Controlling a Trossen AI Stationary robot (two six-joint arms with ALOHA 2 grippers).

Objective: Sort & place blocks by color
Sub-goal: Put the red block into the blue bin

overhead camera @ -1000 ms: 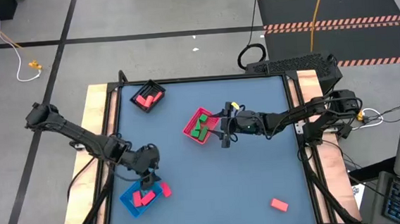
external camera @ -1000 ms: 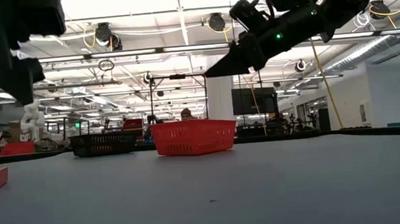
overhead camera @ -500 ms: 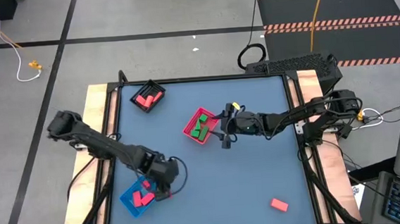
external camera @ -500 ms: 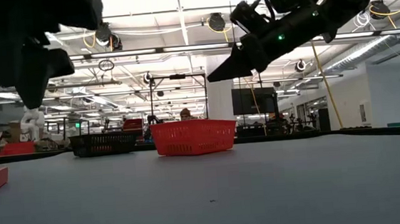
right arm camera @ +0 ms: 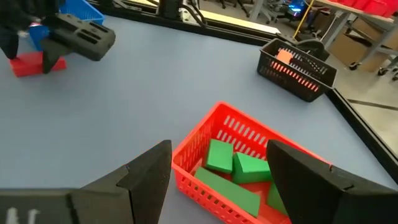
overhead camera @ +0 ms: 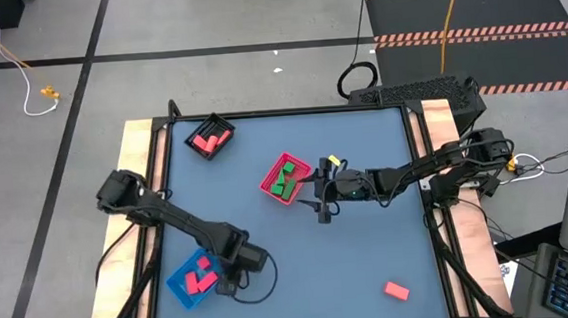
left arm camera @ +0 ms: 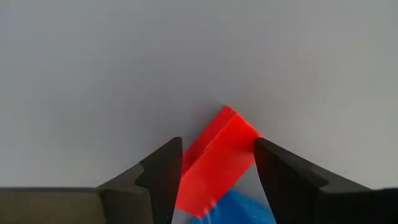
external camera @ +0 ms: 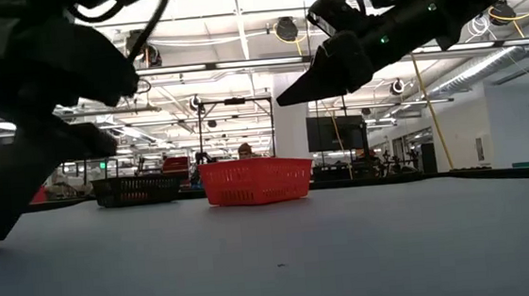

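Note:
My left gripper (overhead camera: 234, 273) is down at the table beside the blue tray (overhead camera: 181, 288), which holds red blocks (overhead camera: 200, 273). It is part open around a red block (left arm camera: 217, 158); the right wrist view shows that gripper (right arm camera: 81, 37) over the same red block (right arm camera: 34, 64). My right gripper (overhead camera: 317, 190) hangs open in the air just right of the red tray (overhead camera: 269, 186), touching nothing. The low view shows my right gripper (external camera: 289, 94) well above the table. Green blocks (right arm camera: 233, 165) lie in the red tray (right arm camera: 208, 127). Another red block (overhead camera: 396, 290) lies alone near the table's near right corner. My left gripper has the red block between its two open fingers, one finger (left arm camera: 163, 171) along the block's long side (left arm camera: 189, 158), the other (left arm camera: 280, 171) at its far corner (left arm camera: 254, 138). The fingers come from above. In the right wrist view the block lies on the table.
A black tray (overhead camera: 223, 123) with red blocks (overhead camera: 207, 140) sits near the far left corner, seen too as the black tray (right arm camera: 298, 71) in the right wrist view. Bare blue table (overhead camera: 370, 243) spreads between the trays and the near right corner.
My left gripper has swung from above the blue tray toward the table's near edge and a little right, then come down at the red block lying just outside the tray's right side.

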